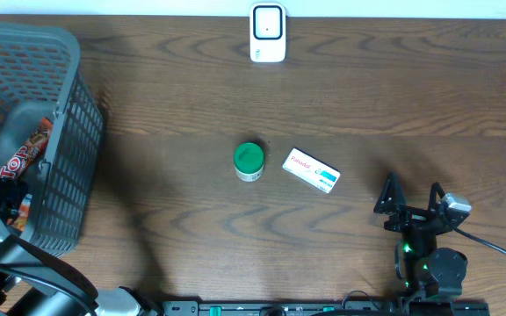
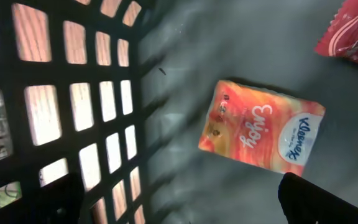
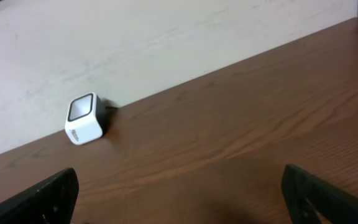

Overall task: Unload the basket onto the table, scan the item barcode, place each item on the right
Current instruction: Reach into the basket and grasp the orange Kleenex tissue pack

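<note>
a: which step is in hand now?

b: i think the very first one, choosing an item. on the wide brown worktop (image 1: 341, 96) the grey basket (image 1: 82, 140) stands at the left edge, and the left arm reaches down into it. nothing is at the scanner yet.

a: does the left end effector hold something?

b: no. the left end effector (image 2: 182, 202) is wide open and empty, and the wrist view shows the basket floor between its dark fingers. the right end effector (image 1: 414, 200) is also fully open and empty. it hangs over bare wood at the near right, well apart from everything.

a: and where is the item?

b: my guess is the orange tissue pack (image 2: 261, 134). it lies flat on the basket floor, just ahead of the left fingers, not touched. a red packet (image 2: 353, 31) lies near it, in the corner of the view. i cannot see a barcode on the side facing up.

a: and the scanner?

b: the small white scanner (image 1: 268, 33) stands at the far edge of the worktop, well apart from the basket. a green-lidded jar (image 1: 249, 161) and a white and blue box (image 1: 311, 170) lie near each other in the centre.

a: so what does the next move call for?

b: bring the left end effector down around the pack, close on its edges and lift it clear of the basket wall. then carry it to the scanner with the barcode side towards it. the pack looks soft, so the grip may slip.
</note>
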